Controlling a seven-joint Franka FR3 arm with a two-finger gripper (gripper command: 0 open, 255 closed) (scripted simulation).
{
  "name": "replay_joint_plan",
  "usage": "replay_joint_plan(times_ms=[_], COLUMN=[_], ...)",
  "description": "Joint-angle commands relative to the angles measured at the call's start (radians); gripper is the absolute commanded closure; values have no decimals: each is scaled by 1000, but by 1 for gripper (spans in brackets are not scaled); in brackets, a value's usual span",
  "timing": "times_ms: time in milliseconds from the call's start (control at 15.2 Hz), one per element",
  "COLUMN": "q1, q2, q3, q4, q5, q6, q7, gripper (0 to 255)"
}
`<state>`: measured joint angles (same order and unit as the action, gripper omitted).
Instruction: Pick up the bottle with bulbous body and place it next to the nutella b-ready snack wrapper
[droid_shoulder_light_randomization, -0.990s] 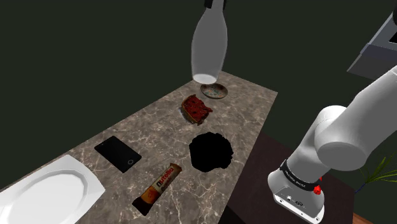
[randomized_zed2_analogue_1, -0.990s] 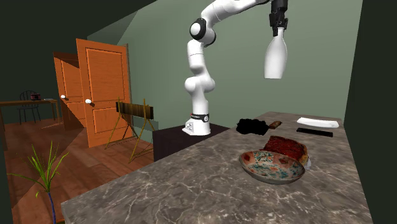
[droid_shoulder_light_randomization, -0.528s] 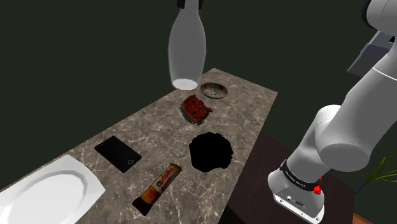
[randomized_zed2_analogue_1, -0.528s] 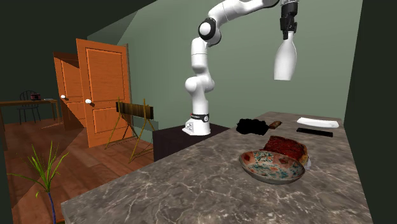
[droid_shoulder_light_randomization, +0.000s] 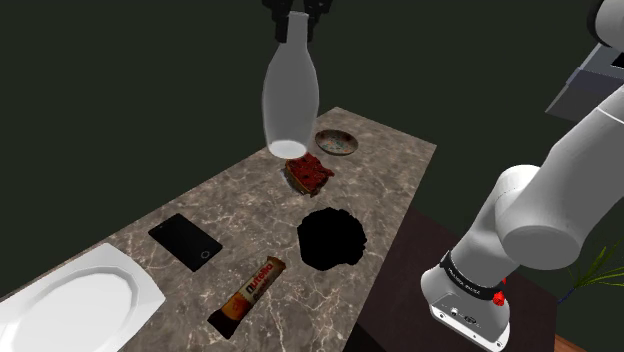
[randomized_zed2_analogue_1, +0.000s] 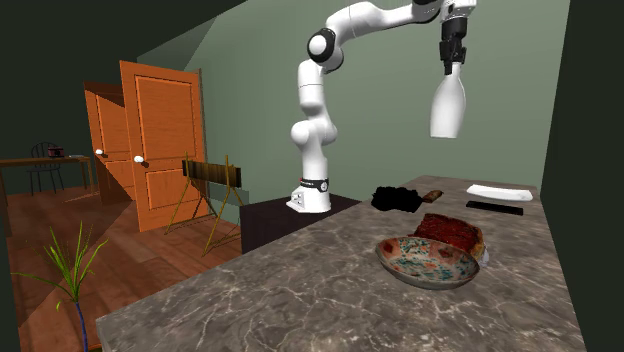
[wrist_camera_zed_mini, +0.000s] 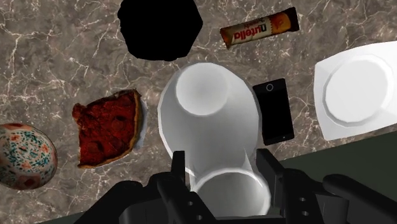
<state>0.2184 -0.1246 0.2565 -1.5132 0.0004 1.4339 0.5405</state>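
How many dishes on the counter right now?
2: a white plate at the counter's end beside the phone, and a patterned bowl at the other end next to the red slice. None appear hidden.

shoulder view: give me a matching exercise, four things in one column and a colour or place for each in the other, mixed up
Things:
1. bottle
2. plate
3. bowl
4. phone

Descriptions:
A. white, at the shoulder view's lower left
B. patterned, beside the red slice
C. in the air, neck clasped in the pincer
D. black, lying flat beside the plate

Pairs: 1-C, 2-A, 3-B, 4-D
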Motion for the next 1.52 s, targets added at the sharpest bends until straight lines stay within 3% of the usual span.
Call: replay_joint_plan(times_ms=[0,1452], q1=[0,3], q2=[-15,-92], q3=[-1,-5], q4=[-46,-430], q5=[4,23], q6=[33,341], q7=[-2,-10], gripper=[255,255])
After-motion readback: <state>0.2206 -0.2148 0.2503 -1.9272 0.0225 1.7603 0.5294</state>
